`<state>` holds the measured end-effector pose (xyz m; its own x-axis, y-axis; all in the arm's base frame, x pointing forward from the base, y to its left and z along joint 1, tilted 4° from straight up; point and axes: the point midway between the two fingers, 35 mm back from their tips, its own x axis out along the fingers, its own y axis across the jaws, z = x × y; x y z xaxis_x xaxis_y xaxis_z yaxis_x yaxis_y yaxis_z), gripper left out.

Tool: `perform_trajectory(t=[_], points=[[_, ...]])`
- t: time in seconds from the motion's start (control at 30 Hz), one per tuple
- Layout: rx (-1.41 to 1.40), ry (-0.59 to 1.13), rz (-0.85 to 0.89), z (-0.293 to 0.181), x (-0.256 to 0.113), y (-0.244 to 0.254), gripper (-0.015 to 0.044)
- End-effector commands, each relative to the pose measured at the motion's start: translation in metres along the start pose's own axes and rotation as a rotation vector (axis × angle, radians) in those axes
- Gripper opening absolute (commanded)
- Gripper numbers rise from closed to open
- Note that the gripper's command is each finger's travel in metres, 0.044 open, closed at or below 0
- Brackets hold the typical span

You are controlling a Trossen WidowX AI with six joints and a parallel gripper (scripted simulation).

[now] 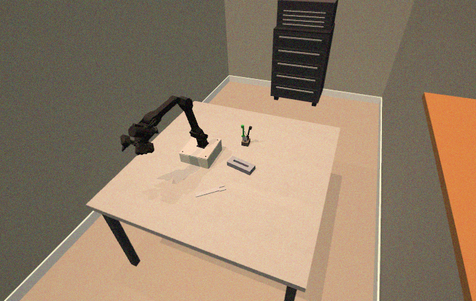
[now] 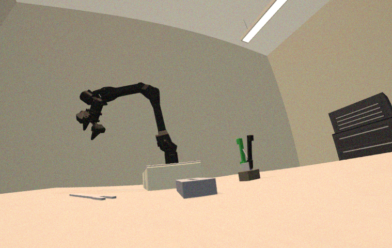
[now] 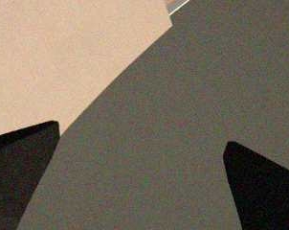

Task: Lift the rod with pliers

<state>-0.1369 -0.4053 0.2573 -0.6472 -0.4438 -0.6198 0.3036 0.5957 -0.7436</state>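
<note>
In the top view, taking the arm's pale base box as the clock's centre, the gripper hangs at nine o'clock, high up, fingers spread wide with nothing between them. Near six o'clock, a thin grey forked tool lies flat, its two prongs toward two o'clock. Between three and four o'clock sits the low blue-grey block, a narrow dark channel cut in its top; the rod cannot be made out inside. At two o'clock, the locking pliers stand upright in the small dark holster, one handle bright green, the other black, splayed in a V, with a thin pale link between them.
</note>
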Motion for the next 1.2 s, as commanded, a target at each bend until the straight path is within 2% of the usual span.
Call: perform_trajectory(t=[0.0,0.1,0.3,0.47,0.6,0.73,0.9,1.07,1.17], points=[[0.073,-0.142,-0.042,0.038,-0.034,0.009,0.0440],[0.113,-0.267,-0.073,0.070,-0.063,0.017,0.0440],[0.218,-0.651,-0.092,0.141,-0.157,0.056,0.0440],[0.286,-0.984,-0.019,0.174,-0.244,0.103,0.0440],[0.320,-1.248,0.101,0.181,-0.313,0.148,0.0440],[0.328,-1.496,0.277,0.168,-0.379,0.196,0.0440],[0.296,-1.763,0.570,0.128,-0.448,0.255,0.0440],[0.207,-1.961,0.933,0.065,-0.498,0.308,0.0440],[0.146,-2.022,1.117,0.031,-0.513,0.329,0.0440]])
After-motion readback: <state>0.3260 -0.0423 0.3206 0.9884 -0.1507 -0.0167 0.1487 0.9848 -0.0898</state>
